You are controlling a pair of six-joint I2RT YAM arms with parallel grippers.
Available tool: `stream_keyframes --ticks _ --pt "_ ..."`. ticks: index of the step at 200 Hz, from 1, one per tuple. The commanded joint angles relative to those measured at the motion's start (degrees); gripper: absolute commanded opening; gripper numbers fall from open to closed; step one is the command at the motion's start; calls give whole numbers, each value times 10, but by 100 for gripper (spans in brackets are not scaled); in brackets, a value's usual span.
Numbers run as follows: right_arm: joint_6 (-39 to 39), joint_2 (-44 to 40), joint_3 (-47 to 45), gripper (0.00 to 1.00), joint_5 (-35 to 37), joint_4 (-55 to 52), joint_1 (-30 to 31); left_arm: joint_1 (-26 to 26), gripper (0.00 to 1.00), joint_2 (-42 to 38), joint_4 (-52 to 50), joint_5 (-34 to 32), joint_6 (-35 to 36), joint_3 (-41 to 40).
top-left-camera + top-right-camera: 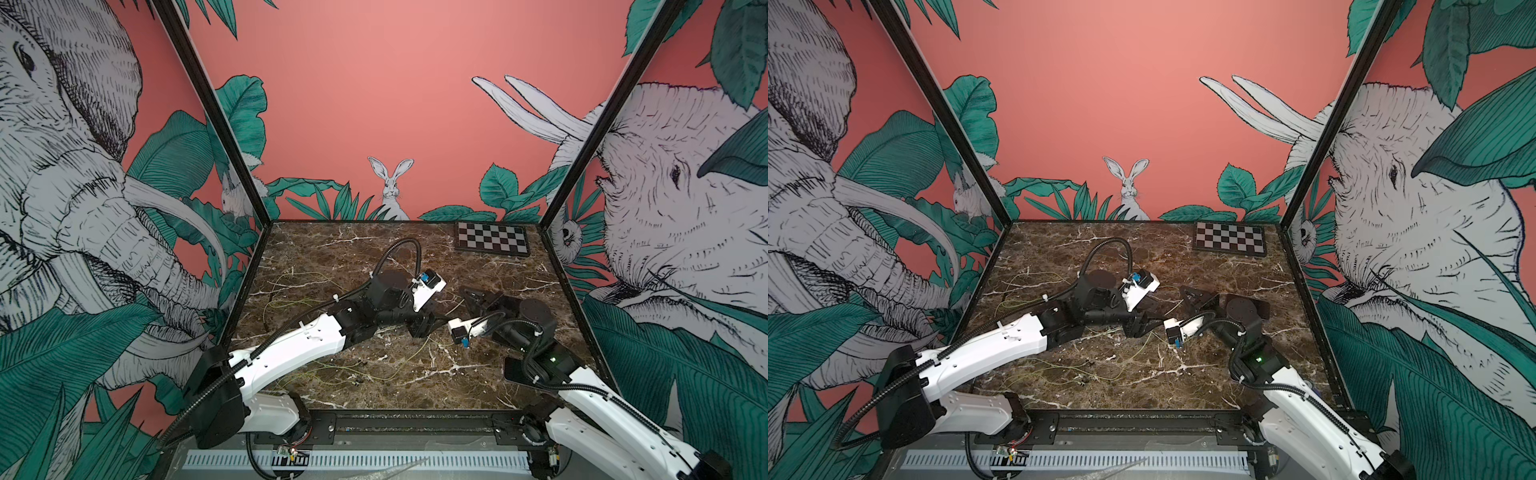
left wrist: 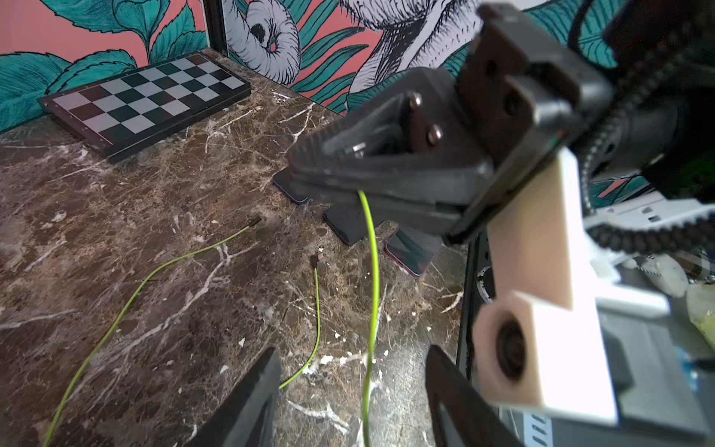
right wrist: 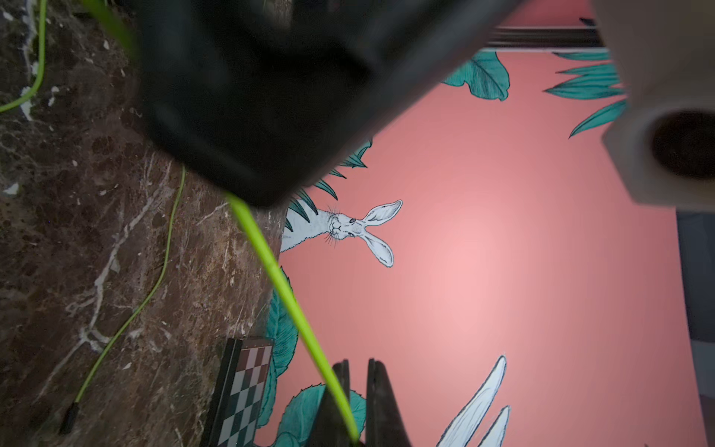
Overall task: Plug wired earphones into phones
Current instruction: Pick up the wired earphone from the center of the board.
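Note:
Thin yellow-green wired earphones [image 1: 332, 372] lie looped over the marble table [image 1: 332, 245]. My right gripper [image 2: 298, 172] is shut on one cord [image 2: 371, 271], seen close in the right wrist view [image 3: 294, 309]. That cord runs on between the spread fingers [image 2: 267, 387] of my left gripper [image 2: 352, 348], which is open and not pinching it. Three black phones [image 2: 348, 230] lie flat just beyond and below the right gripper, partly hidden by it. Two loose cords end in dark plugs [image 2: 315, 260] short of the phones. In both top views the grippers [image 1: 428, 322] meet mid-table.
A black-and-white checkerboard plate [image 1: 492, 239] lies at the back right corner. Patterned walls enclose the table on three sides. Thick ribbed cables [image 1: 399, 249] arch over the left arm. A black rail [image 1: 415, 419] runs along the front edge.

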Motion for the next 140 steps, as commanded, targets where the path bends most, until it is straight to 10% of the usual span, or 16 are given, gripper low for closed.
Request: stream_keyframes --ticks 1,140 --pt "-83 -7 21 0 -20 15 5 10 60 13 -18 46 11 38" --pt "-118 5 38 0 -29 2 7 30 30 114 -50 179 3 139"
